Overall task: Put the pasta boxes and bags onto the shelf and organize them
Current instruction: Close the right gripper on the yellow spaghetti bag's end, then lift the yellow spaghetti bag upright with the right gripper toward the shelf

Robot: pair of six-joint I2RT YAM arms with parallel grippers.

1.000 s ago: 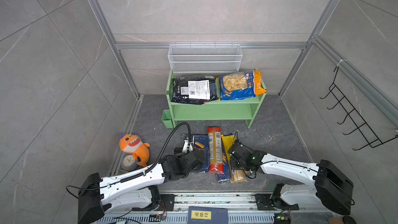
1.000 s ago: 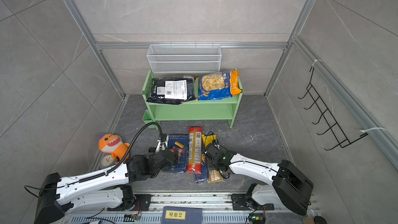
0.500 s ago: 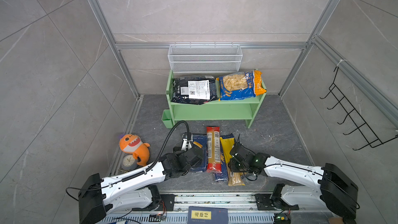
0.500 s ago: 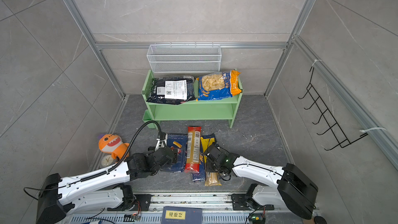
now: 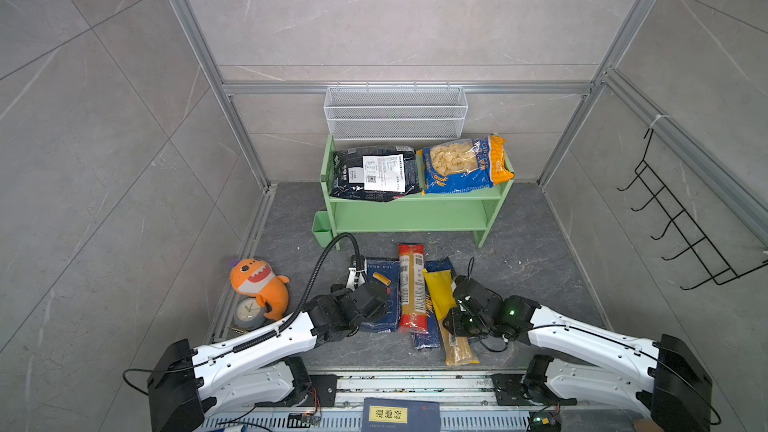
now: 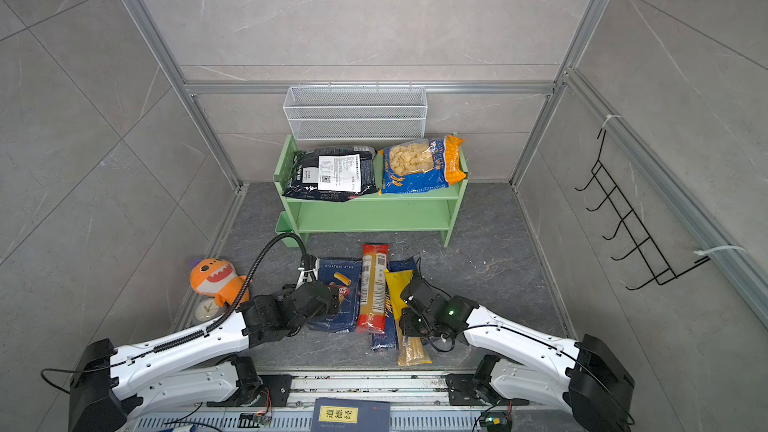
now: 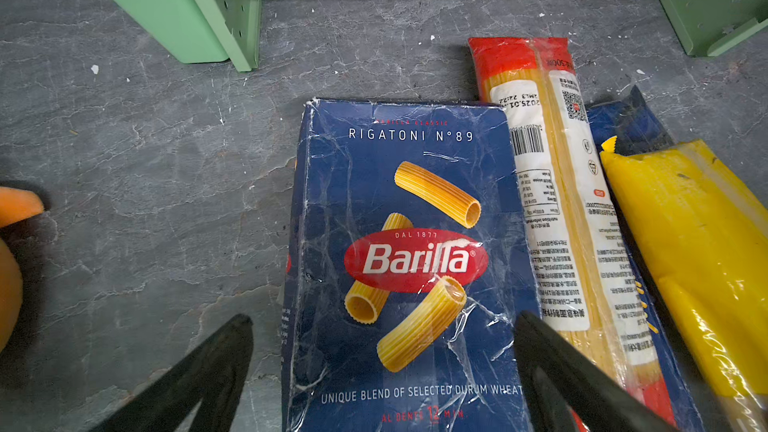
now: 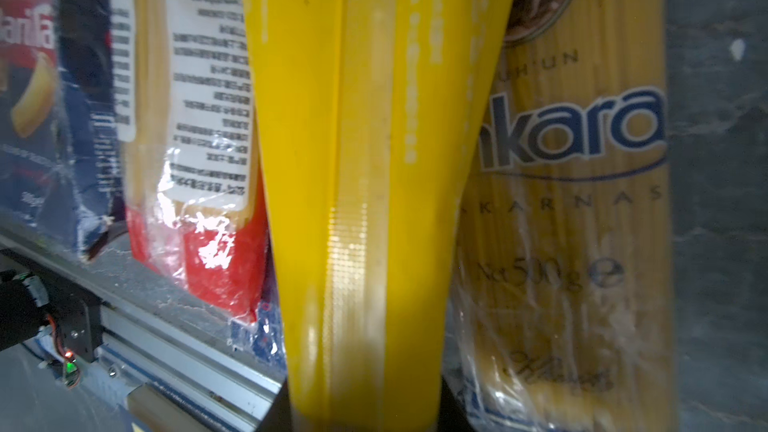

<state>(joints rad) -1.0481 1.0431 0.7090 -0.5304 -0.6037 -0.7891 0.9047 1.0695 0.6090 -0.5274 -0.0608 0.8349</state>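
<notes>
My right gripper [image 8: 362,409] is closed narrowly around the middle of the yellow spaghetti pack [image 8: 353,160], just beside the red spaghetti pack [image 8: 199,118]. My left gripper [image 7: 384,317] spreads wide astride the Barilla rigatoni box [image 7: 399,243], which lies flat before the green shelf [image 5: 415,218]. The shelf's top tier holds the black bag [image 5: 374,172] and the shell pasta bag [image 5: 461,166].

Top views: a stereo pair, high at the near end, tilted down, far off, taking in the whole cell up to the light green two-tier metal shelf [image 5: 415,209].
Left wrist: low and close, facing the wide dark blue cardboard rigatoni box [image 7: 399,263] and the shelf's legs.
Right wrist: very close over the slim yellow plastic spaghetti pack [image 8: 365,160].
Shared: every view shows box and pack.
</notes>
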